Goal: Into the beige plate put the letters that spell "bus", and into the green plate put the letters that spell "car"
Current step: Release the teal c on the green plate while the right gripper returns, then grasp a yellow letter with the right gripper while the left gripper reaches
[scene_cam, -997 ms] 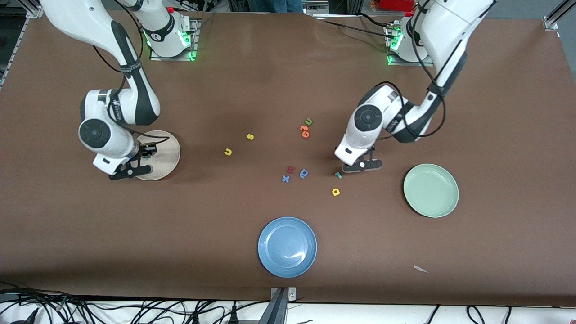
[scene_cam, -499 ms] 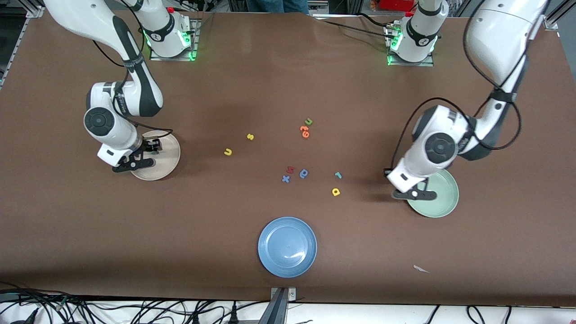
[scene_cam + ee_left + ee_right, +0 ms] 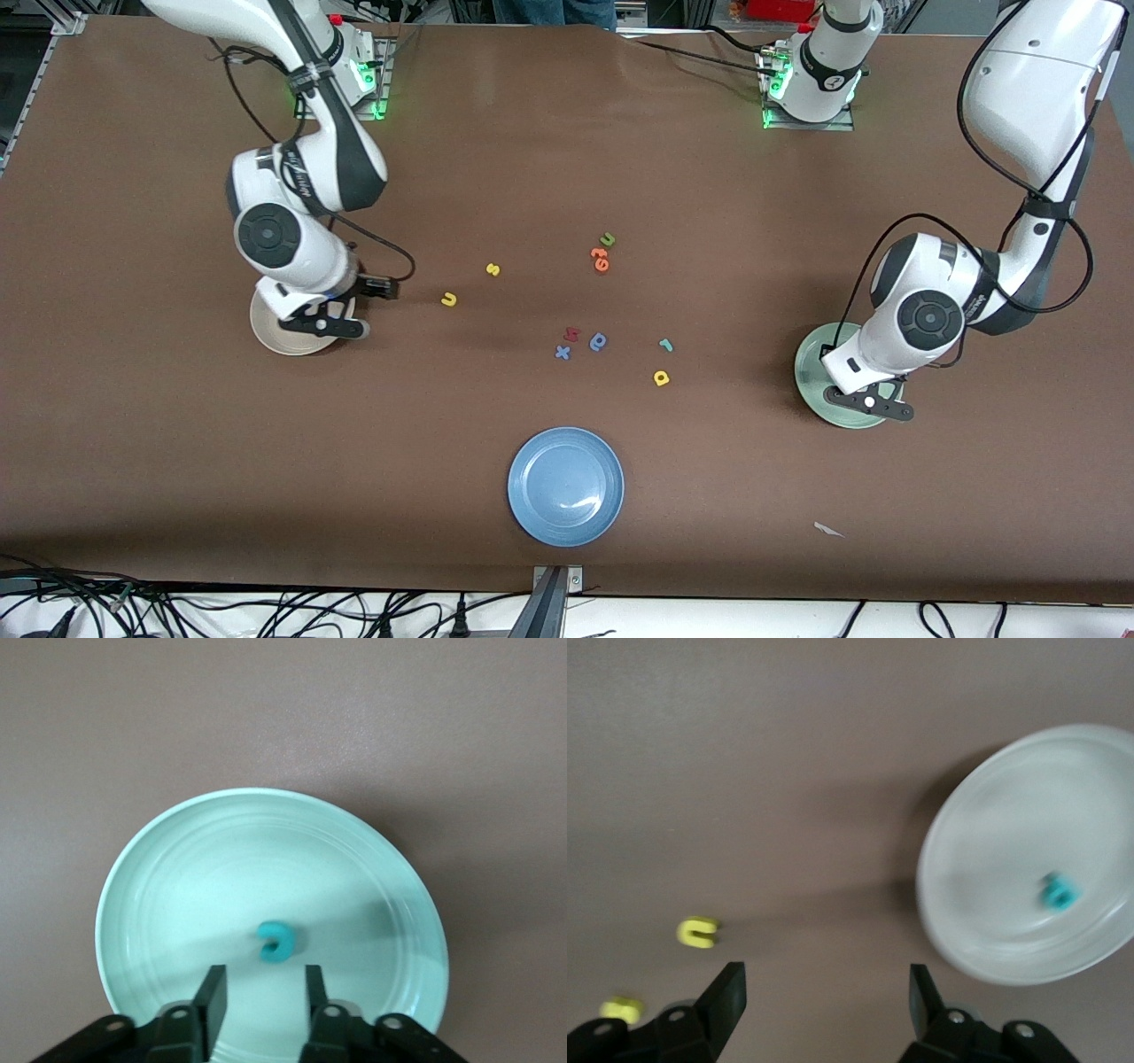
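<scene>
My left gripper [image 3: 868,406] hangs open over the green plate [image 3: 811,372], with nothing between its fingers. A teal "c" [image 3: 275,941] lies in that green plate [image 3: 195,886], just ahead of the left gripper [image 3: 263,992]. My right gripper [image 3: 326,328] is open and empty over the beige plate's [image 3: 270,337] rim. In the right wrist view the beige plate [image 3: 992,859] holds a teal "b" [image 3: 1057,892]. On the table lie the yellow "u" [image 3: 449,299], yellow "s" [image 3: 493,269], teal "r" [image 3: 665,345] and yellow "a" [image 3: 661,378].
A blue plate [image 3: 565,486] sits nearest the front camera. Mid-table lie a green "u" [image 3: 608,239], orange letters [image 3: 600,258], a red letter [image 3: 571,334], a darker blue round letter [image 3: 598,341] and a blue "x" [image 3: 563,352]. A white scrap [image 3: 828,530] lies near the front edge.
The left arm swung from beside the teal "r" to over the green plate and opened, and the "c" now lies there. The right gripper opened and shifted across the beige plate toward the yellow "u".
</scene>
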Robot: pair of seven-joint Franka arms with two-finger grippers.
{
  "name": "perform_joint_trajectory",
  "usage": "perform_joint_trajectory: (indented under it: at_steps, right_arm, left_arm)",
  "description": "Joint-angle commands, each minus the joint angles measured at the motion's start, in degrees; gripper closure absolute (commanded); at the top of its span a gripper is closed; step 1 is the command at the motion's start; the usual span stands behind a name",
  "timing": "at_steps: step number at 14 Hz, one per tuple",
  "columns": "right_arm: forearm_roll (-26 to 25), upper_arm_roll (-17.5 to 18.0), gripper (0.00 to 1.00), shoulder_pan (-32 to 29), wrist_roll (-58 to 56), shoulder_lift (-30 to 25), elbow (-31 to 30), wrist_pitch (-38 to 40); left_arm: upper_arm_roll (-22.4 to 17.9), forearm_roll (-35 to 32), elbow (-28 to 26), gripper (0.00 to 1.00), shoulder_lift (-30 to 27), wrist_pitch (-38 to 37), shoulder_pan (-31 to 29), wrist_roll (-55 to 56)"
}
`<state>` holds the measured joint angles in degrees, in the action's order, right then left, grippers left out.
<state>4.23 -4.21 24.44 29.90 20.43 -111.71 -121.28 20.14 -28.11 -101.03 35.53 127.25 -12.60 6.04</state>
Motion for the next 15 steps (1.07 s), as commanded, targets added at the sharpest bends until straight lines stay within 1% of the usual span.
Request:
perform_joint_trajectory:
  at_steps: [1, 2, 3, 4, 5, 6, 7, 8, 10, 11, 12, 15]
  right_arm:
    - [5.17, 0.17, 0.23, 0.69, 7.95, 3.38, 2.12, -1.85]
    - [5.44, 0.17, 0.26, 2.26, 10.50, 4.43, 2.11, -3.43]
    - [5.44, 0.17, 0.26, 3.93, 13.57, 5.31, 1.85, -5.36]
    - [5.36, 0.17, 0.27, 5.51, 16.21, 6.80, 1.85, -7.29]
    - [5.27, 0.17, 0.28, 6.49, 17.63, 8.12, 1.85, -9.40]
    - [5.27, 0.08, 0.31, 7.71, 18.52, 8.83, 1.68, -11.07]
    - [5.18, 0.08, 0.31, 8.16, 19.48, 9.18, 1.67, -11.35]
    - [4.74, -0.09, 0.35, 8.60, 19.67, 9.79, 1.59, -11.53]
    - [4.56, -0.18, 0.36, 8.52, 19.67, 10.06, 1.15, -12.58]
    - [4.56, -0.09, 0.39, 8.61, 19.76, 10.06, 0.97, -13.19]
    - [4.56, -0.18, 0.42, 8.78, 19.76, 10.50, 0.88, -13.98]
    - [4.56, -0.18, 0.44, 8.78, 19.76, 11.47, -0.17, -16.79]
  left_arm:
    - [0.95, 4.24, 3.64, 0.00, 0.86, -0.86, 1.43, 0.19]
    - [0.96, 9.33, 4.69, 0.00, 1.03, -0.86, 2.48, 1.50]
    - [0.96, 12.26, 4.97, 0.00, 1.21, -0.86, 4.06, 3.78]
    - [0.96, 13.24, 5.05, 0.00, 1.47, -0.86, 6.07, 7.80]
    - [0.96, 13.34, 5.06, 0.00, 1.99, -0.78, 7.83, 12.28]
    - [0.96, 13.34, 5.14, 0.00, 2.43, -0.77, 9.16, 16.50]
    - [1.05, 13.43, 5.14, 0.00, 2.87, -0.69, 10.91, 19.94]
    - [1.05, 14.39, 5.14, 0.00, 2.97, -0.60, 12.49, 23.02]
    - [1.05, 16.41, 5.06, 0.00, 3.32, -0.42, 15.04, 27.07]
    - [0.96, 16.42, 4.97, 0.00, 3.49, -0.34, 16.28, 29.35]
    - [0.96, 16.42, 4.62, 0.00, 3.58, 0.88, 17.51, 32.33]
    - [0.96, 16.51, 3.91, 0.02, 4.72, 5.02, 21.11, 40.16]
